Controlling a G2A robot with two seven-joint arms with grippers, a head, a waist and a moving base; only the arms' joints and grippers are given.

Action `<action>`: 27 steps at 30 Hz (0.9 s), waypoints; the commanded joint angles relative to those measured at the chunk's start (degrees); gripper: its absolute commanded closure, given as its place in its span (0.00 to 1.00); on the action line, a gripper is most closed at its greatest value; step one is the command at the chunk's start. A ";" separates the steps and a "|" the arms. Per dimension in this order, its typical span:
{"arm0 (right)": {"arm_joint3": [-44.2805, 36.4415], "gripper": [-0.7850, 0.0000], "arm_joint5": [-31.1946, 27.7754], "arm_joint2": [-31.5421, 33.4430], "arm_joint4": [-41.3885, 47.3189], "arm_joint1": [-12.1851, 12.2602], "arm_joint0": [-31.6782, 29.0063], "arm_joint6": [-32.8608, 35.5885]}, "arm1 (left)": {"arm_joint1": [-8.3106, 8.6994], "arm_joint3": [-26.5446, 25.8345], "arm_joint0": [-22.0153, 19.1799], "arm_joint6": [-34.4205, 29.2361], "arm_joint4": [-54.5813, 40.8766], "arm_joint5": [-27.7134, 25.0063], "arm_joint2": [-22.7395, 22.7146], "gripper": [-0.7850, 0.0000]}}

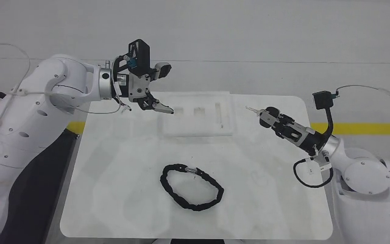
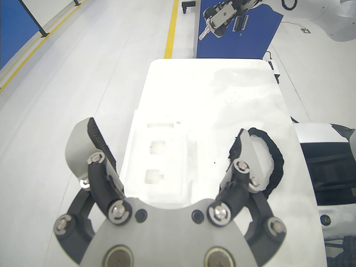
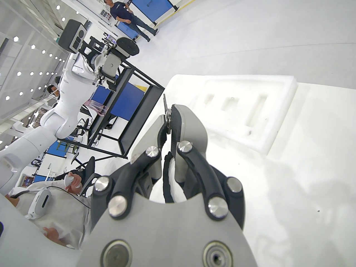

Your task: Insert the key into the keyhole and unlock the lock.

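Pinching the key (image 3: 166,105) in the right gripper (image 3: 168,118), fingers closed tight on it, blade sticking out past the tips. Hanging above the right side of the table (image 1: 274,195), well apart from the lock (image 1: 192,186). Pointing the blade leftward and slightly away, toward the tray (image 1: 228,116), not at the lock, lying as a black loop at mid-table, nearer the robot and left of the key. Showing a small metal body (image 1: 190,171) on the loop's far side, keyhole too small to tell. Holding the left gripper (image 2: 165,136) wide open and empty above the left end of the tray, seemingly a little nearer the lock than the right. Likely needing the blade swung down and round toward that metal body before any insertion.
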 commanded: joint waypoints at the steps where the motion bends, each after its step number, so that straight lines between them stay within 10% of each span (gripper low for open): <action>1: 0.00 1.00 0.00 0.00 0.00 0.00 0.00 0.00 | 0.14 -1.17 1.85 0.22 0.84 0.74 -0.13 0.00; 27: 0.00 1.00 0.00 0.00 0.00 0.00 0.00 0.00 | -0.59 -5.87 23.73 15.36 26.37 1.32 0.34 0.00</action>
